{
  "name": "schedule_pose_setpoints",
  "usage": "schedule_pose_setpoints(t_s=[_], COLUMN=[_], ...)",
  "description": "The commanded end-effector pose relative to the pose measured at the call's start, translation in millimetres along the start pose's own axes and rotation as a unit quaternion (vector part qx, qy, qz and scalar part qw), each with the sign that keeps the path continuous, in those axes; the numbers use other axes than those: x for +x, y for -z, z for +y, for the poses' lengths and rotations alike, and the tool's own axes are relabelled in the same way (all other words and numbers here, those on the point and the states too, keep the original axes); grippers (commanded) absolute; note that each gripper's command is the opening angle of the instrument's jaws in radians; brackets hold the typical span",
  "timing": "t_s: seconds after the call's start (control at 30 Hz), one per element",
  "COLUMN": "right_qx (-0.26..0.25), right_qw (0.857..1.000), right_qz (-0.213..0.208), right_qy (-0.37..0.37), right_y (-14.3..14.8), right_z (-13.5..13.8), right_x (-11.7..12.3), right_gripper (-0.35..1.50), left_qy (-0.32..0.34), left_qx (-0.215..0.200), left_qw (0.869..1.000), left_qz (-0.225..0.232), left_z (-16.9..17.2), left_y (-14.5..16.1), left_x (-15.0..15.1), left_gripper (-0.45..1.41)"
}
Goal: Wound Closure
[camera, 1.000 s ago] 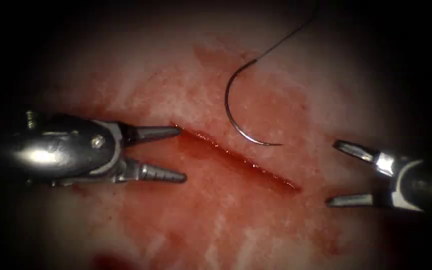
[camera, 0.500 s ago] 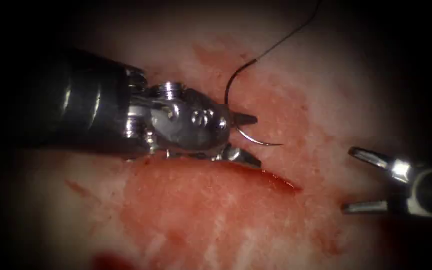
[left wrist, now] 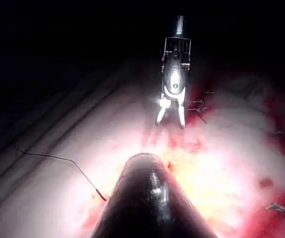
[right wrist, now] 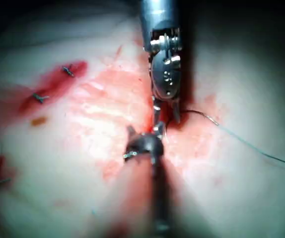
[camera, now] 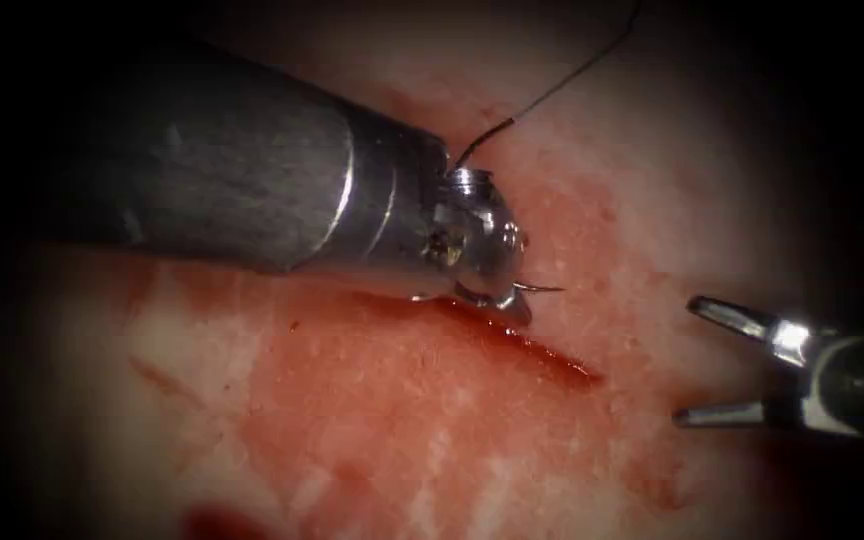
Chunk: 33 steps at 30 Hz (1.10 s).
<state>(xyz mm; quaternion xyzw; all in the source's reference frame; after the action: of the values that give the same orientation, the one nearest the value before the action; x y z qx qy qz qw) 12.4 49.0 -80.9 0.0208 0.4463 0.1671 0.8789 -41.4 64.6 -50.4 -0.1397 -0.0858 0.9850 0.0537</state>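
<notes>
Both tools (camera: 500, 285) (camera: 697, 365) empty; needle (camera: 542, 288) lies on tissue (camera: 402, 420).

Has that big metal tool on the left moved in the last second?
Yes. The left end effector crossed rightward from the cut's left end to the needle, lying on the far side of the cut.

No legible text, label, brand, number or sign on anything in these views.
</notes>
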Motion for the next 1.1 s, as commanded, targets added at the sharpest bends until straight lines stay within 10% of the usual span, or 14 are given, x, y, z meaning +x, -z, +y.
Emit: schedule_pose_setpoints(t_s=[0.03,0.4,0.57,0.63,0.93,1.1], right_qx=[0.001,0.001,0.001,0.001,-0.002,0.013], right_qw=[1.0,1.0,1.0,1.0,1.0,0.999], right_qz=[0.001,0.001,0.001,0.001,-0.001,0.004], right_qy=[0.0,0.0,0.0,0.0,-0.001,-0.043], right_y=[-0.9,-0.9,-0.9,-0.9,-1.3,-3.5], right_z=[-0.4,-0.4,-0.4,-0.4,0.2,2.6], right_x=[0.0,0.0,0.0,0.0,-0.3,-0.5], right_gripper=[0.98,1.0,1.0,1.0,0.9,0.78], left_qy=[-0.007,-0.025,-0.041,-0.049,-0.083,-0.117], left_qx=[0.0,0.001,-0.003,-0.008,0.028,0.033], left_qw=[1.0,0.999,0.999,0.998,0.983,0.937], left_qz=[-0.01,-0.033,-0.032,-0.027,0.161,0.328], left_z=[0.1,0.6,0.8,0.9,1.2,2.8], left_y=[-1.3,-4.9,-4.6,-4.0,3.5,7.6], left_x=[0.2,0.7,0.6,0.3,-3.8,-8.9], left_gripper=[0.38,0.34,-0.35,-0.35,-0.35,-0.35])
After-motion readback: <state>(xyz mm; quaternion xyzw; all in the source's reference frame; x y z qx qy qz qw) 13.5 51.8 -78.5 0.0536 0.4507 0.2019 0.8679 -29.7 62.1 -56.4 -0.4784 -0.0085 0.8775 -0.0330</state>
